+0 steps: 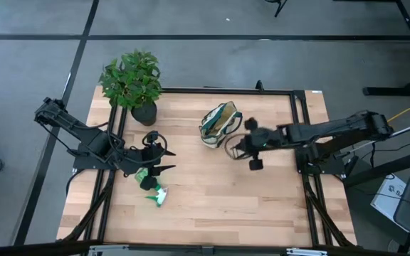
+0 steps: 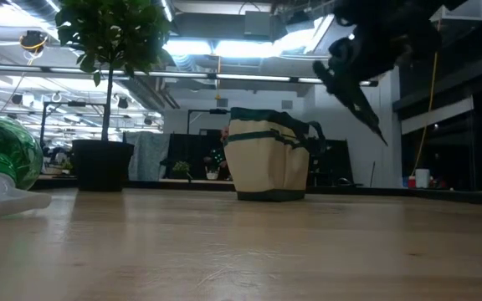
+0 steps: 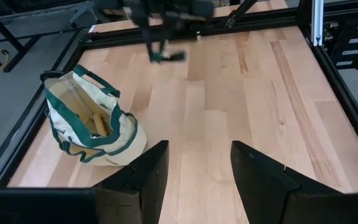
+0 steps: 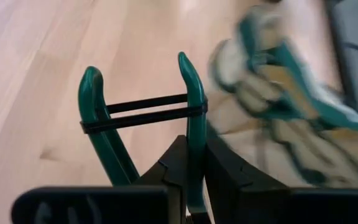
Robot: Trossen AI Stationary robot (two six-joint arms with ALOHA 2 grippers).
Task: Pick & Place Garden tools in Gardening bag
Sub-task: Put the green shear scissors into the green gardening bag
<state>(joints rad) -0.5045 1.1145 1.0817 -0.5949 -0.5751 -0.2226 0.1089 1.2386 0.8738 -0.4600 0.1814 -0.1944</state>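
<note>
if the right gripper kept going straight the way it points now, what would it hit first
Most likely the bag. The right gripper, shut on green-handled shears, points toward it across the table, and its wrist view shows the bag just past the handles. Depth is unclear, so it may pass over the rim.

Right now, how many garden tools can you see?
3: shears in the right end effector; a wooden handle inside the bag; a green piece by the left end effector. Others may be hidden inside.
</note>
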